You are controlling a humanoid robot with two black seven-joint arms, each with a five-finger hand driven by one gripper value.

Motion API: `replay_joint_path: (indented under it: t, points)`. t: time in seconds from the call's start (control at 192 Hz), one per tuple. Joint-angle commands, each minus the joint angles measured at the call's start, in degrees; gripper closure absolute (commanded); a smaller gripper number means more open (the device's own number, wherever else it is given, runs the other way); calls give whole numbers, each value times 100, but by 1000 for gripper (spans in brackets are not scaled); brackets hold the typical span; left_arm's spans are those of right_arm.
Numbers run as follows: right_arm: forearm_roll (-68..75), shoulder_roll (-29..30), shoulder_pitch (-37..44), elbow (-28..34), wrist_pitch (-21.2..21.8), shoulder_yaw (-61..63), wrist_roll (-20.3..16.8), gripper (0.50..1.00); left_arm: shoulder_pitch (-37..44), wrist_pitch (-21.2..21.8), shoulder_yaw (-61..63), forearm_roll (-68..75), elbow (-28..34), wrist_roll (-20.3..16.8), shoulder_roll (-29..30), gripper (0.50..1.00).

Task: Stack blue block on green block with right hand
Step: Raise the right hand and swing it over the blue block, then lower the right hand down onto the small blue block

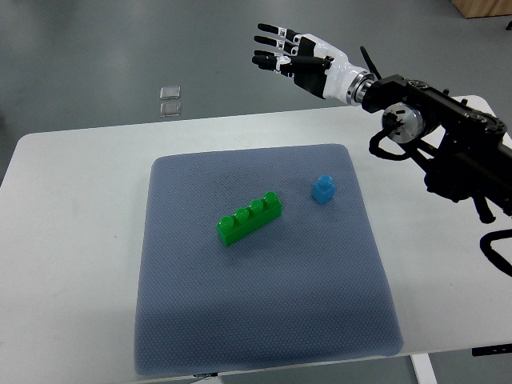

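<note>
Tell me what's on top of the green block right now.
Nothing: the green block shows four bare studs. The blue block sits apart on the mat. The block's underside is hidden.

Just one cam here, looking steeply down from the robot's side at the grey mat (264,264) on the white table (72,240). Mat fills the middle of the frame, floor shows beyond its far edge.

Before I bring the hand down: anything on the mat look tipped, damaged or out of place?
Nothing stands out. The green block lies flat, studs up, diagonal on the grey mat; the blue block sits upright just right of it, apart. The right hand hovers open beyond the table's far edge, holding nothing.
</note>
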Motion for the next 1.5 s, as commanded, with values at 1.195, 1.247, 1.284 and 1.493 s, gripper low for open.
replay_joint_path:
  t: [1.195,1.247,1.284,1.493]
  points:
    - [-2708,-1120,5508,3713,1266,-7428,-40,579,-1,-4,0,0,4,0,0,500]
    - [-2699,-1076,5324,3678,906,-7437,-92,579,-1,-4,0,0,4,0,0,500]
    - [-2699,-1050,5236,3634,677,-7437,-128,579,-1,-4,0,0,4,0,0,500]
    - [-2708,-821,4498,3441,-131,-7437,-242,579,-1,4,0,0,4,0,0,500]
